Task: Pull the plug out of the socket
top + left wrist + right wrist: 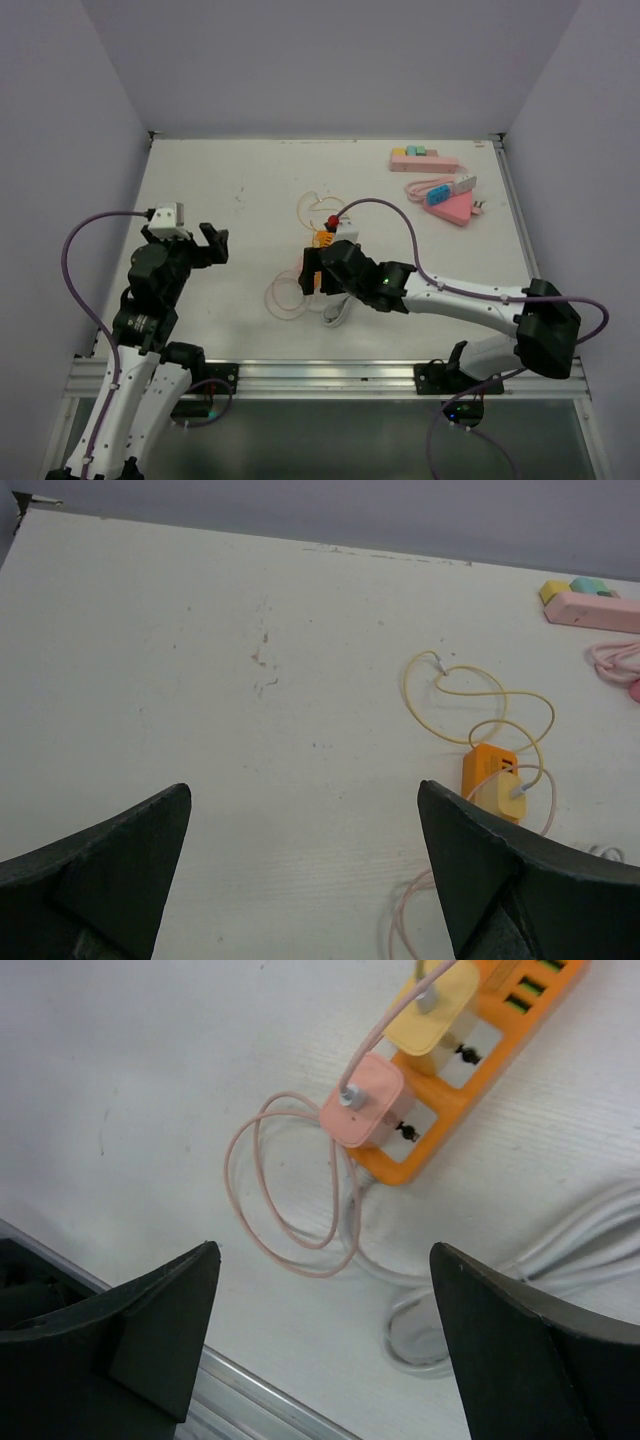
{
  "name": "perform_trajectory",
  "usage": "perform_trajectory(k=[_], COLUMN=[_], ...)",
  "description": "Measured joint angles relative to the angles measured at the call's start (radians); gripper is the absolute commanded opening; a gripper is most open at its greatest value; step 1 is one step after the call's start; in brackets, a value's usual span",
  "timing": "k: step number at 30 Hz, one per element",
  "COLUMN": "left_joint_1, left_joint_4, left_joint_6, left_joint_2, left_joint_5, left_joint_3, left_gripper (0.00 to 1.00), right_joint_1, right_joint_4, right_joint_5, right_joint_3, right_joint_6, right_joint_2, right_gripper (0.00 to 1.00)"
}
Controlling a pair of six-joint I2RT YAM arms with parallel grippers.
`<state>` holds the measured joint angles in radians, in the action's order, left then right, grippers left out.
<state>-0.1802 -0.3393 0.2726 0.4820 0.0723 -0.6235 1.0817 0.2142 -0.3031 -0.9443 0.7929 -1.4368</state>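
An orange power strip (pixel 470 1070) lies on the white table with a pink plug (pixel 362 1112) and a yellow plug (pixel 435 1015) seated in it. A pink cable (pixel 285 1195) loops from the pink plug. My right gripper (pixel 322 1255) is open and empty, hovering just short of the pink plug, apart from it. In the top view the right gripper (pixel 314 270) covers the strip's near end (pixel 322 238). My left gripper (pixel 303 790) is open and empty, well left of the strip (pixel 487 765); it also shows in the top view (pixel 190 240).
The strip's white cord (pixel 520 1260) coils to the right of the pink loop. A thin yellow cable (pixel 470 695) curls beyond the strip. Pink blocks (pixel 425 158) and a pink triangular piece (pixel 450 208) lie at the back right. The table's metal front rail (pixel 260 1400) is close below.
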Motion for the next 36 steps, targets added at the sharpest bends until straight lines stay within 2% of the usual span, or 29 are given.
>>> perform_trajectory(k=[1,3,7,10,15,21,28,32,36], left_joint_1=[0.0,0.0,0.0,0.0,-0.039,-0.223,-0.466,-0.567,-0.623], left_joint_4=[0.002,0.003,-0.015,-0.047,-0.06,-0.067,-0.066,-0.058,-0.055], left_joint_6=[0.002,0.006,0.024,0.032,0.069,0.139,0.2,0.215,0.216], left_joint_2=[0.008,0.025,0.108,0.195,0.292,0.385,0.522,0.639,0.736], left_joint_5=[-0.009,-0.026,-0.08,-0.13,-0.187,-0.146,-0.006,0.082,0.142], left_joint_3=[0.0,0.0,-0.014,-0.051,-0.083,-0.095,-0.144,-0.198,-0.236], left_gripper=[1.0,1.0,1.0,1.0,0.99,0.97,0.92,0.86,0.86], right_joint_1=[-0.004,-0.024,-0.167,-0.278,-0.373,-0.433,-0.441,-0.441,-0.441], right_joint_4=[0.012,0.027,0.026,0.018,-0.063,-0.214,-0.344,-0.412,-0.446], right_joint_5=[-0.021,-0.038,-0.011,0.033,0.148,0.303,0.421,0.451,0.461], right_joint_3=[0.012,0.037,0.102,0.131,0.134,0.133,0.133,0.133,0.131], right_joint_6=[-0.001,-0.003,-0.005,-0.007,-0.005,0.017,0.064,0.09,0.106], right_joint_2=[0.033,0.083,0.151,0.152,0.081,-0.103,-0.224,-0.248,-0.281], right_gripper=[0.82,0.78,0.72,0.69,0.58,0.43,0.42,0.44,0.44])
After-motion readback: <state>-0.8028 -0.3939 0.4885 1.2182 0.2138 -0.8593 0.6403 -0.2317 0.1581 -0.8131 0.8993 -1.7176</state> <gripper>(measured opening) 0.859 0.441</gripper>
